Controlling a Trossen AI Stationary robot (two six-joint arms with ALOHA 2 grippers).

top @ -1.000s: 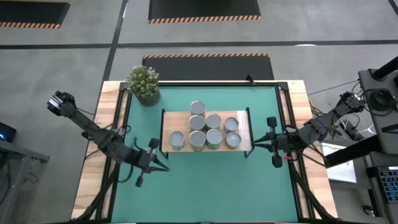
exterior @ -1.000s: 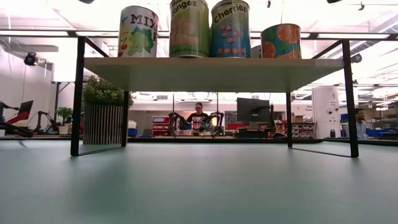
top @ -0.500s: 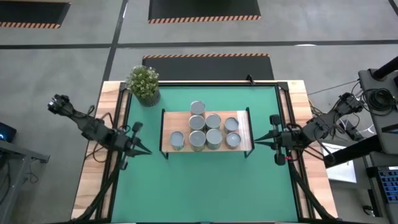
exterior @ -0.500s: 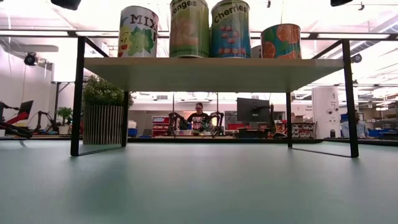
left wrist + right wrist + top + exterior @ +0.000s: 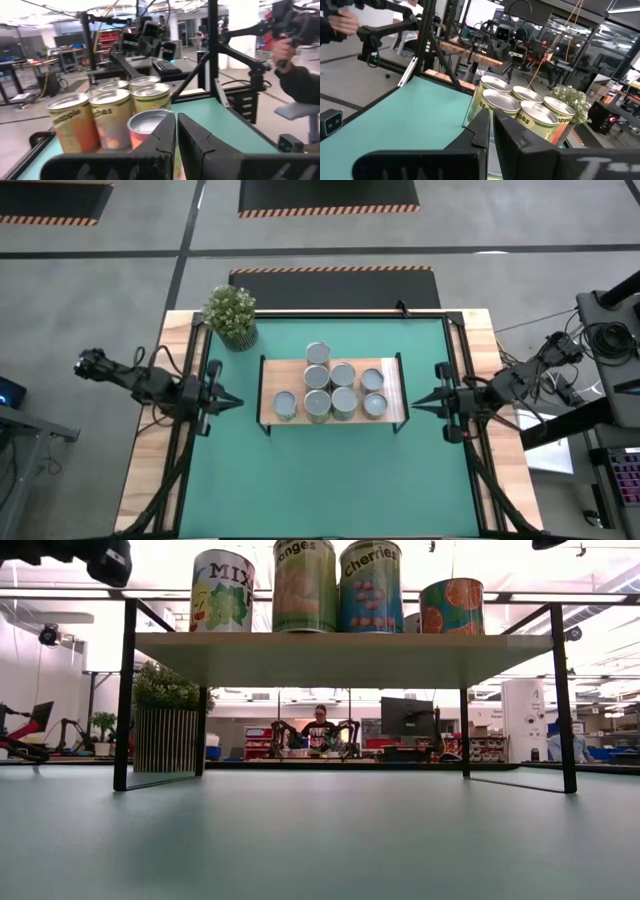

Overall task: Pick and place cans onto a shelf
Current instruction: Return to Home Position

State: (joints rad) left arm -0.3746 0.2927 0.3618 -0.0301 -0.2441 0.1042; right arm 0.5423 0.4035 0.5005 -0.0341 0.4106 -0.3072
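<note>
- The green mat (image 5: 320,840) covers the table in front of the low camera.
- The left gripper (image 5: 232,402) hangs over the mat's left edge, near the shelf's left end and apart from it. We log its fingers pressed together, gripping nothing, tips aimed at the shelf.
- The right gripper (image 5: 418,407) mirrors it just off the shelf's right end, fingers likewise closed and empty.
- The shelf (image 5: 280,376) stands mid-mat between the two grippers, on black legs.
- We count eight cans (image 5: 343,402), all upright on the board: four in the near row, three behind them, one at the far edge.
- The plant (image 5: 231,313) sits beyond the shelf's far left corner.
- In the room behind, a person (image 5: 319,730) sits far off.
</note>
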